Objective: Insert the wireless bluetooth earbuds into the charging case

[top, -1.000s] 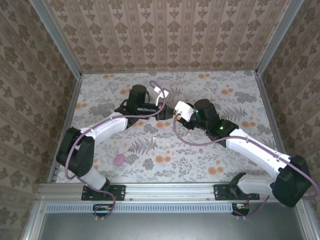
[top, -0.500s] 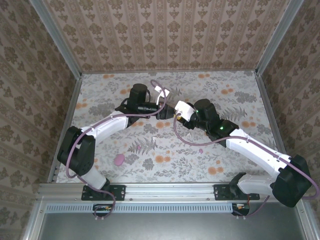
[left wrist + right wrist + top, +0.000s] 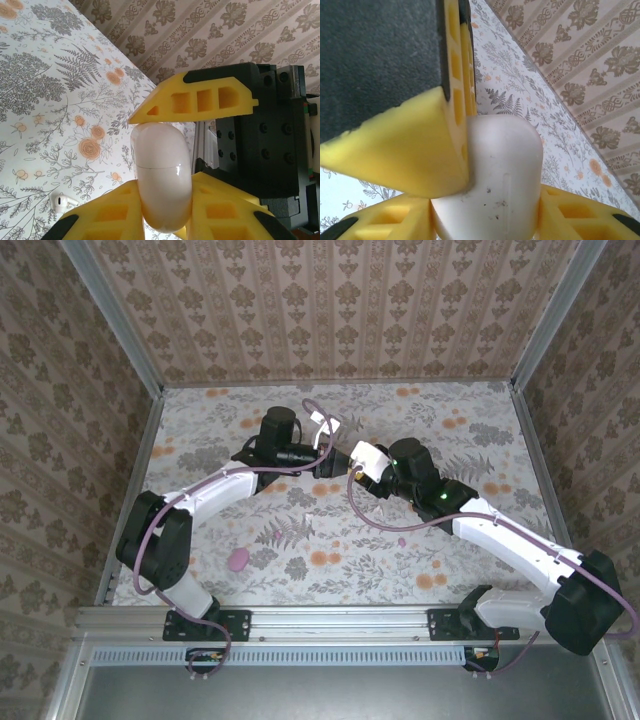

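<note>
My left claw (image 3: 165, 189) is clamped shut on the white charging case (image 3: 160, 155), probably steadying it so my right claw (image 3: 485, 197), straddling it with grip unclear, can pry it open.

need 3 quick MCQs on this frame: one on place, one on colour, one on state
1. Where is the loose white earbud?
A) lying on the table
B) inside the case
C) pinched between fingers

2. What colour is the charging case in the left gripper?
A) pink
B) white
C) black

3. The held case's lid is:
A) wide open
B) removed
C) closed

Answers: 1 A, the left wrist view shows it lying on the floral table. 2 B, it is glossy white in both wrist views. 3 C, a thin seam runs across it, with no gap.
</note>
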You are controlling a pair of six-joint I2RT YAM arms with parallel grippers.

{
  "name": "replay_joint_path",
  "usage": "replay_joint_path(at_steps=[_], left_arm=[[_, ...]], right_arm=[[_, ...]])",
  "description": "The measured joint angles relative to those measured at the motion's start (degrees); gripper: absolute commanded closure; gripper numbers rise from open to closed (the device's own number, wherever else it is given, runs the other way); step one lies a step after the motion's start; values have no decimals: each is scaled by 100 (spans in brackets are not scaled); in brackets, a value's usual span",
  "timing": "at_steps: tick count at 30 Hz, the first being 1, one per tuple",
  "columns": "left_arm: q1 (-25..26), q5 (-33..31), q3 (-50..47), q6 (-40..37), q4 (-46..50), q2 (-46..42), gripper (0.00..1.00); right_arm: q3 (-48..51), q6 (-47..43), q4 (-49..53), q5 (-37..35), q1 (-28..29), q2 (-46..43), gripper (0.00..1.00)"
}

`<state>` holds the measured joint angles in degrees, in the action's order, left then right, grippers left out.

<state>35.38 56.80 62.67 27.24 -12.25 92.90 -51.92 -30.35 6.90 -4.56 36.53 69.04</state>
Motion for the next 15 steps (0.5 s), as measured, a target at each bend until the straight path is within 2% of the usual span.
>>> replay_joint_path(at_steps=[3, 5, 9, 11, 15], left_arm=[[-17, -22, -2, 2, -87, -7, 87], [-57, -111, -48, 9, -168, -68, 87], [-295, -442, -374, 15, -404, -501, 87], [-415, -660, -562, -33, -542, -807, 87], [-472, -1108, -839, -358, -946, -1311, 86]], right_arm=[[15, 197, -52, 46, 22, -87, 35], [28, 393, -50, 68, 26, -210, 25], [31, 1351, 4, 485, -177, -645, 19], [31, 2157, 0, 935, -592, -914, 19], [-35, 4350, -151, 2002, -1794, -1027, 25]])
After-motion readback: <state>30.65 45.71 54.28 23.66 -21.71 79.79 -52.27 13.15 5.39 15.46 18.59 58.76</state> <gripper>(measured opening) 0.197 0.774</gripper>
